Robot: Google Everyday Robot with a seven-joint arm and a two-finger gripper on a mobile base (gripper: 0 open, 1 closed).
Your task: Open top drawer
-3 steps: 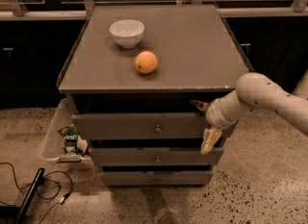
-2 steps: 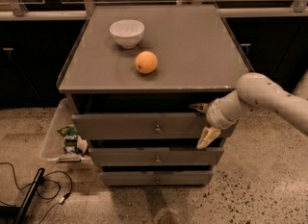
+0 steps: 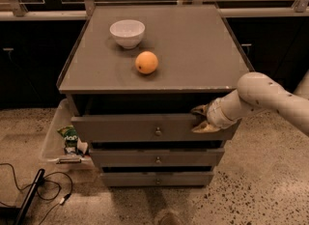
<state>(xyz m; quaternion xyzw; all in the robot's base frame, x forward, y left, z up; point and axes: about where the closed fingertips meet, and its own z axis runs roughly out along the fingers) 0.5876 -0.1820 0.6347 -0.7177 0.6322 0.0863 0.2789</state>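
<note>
The top drawer (image 3: 145,127) is the widest grey drawer under the cabinet top, with a small round knob (image 3: 158,132) at its centre. It stands pulled out a little, with a dark gap above its front. My gripper (image 3: 197,119) is at the right end of the drawer front. Its jaws are apart and straddle the front's top edge, one behind it and one in front. The arm (image 3: 260,98) reaches in from the right.
A white bowl (image 3: 127,32) and an orange (image 3: 146,62) sit on the cabinet top (image 3: 193,45). Two narrower drawers (image 3: 157,158) lie below. A clear bin with a snack bag (image 3: 69,139) stands at the cabinet's left. Cables (image 3: 34,185) lie on the floor.
The gripper's front finger has swung up from pointing down across the drawer front to lie closer to the top edge. The drawer has hardly moved.
</note>
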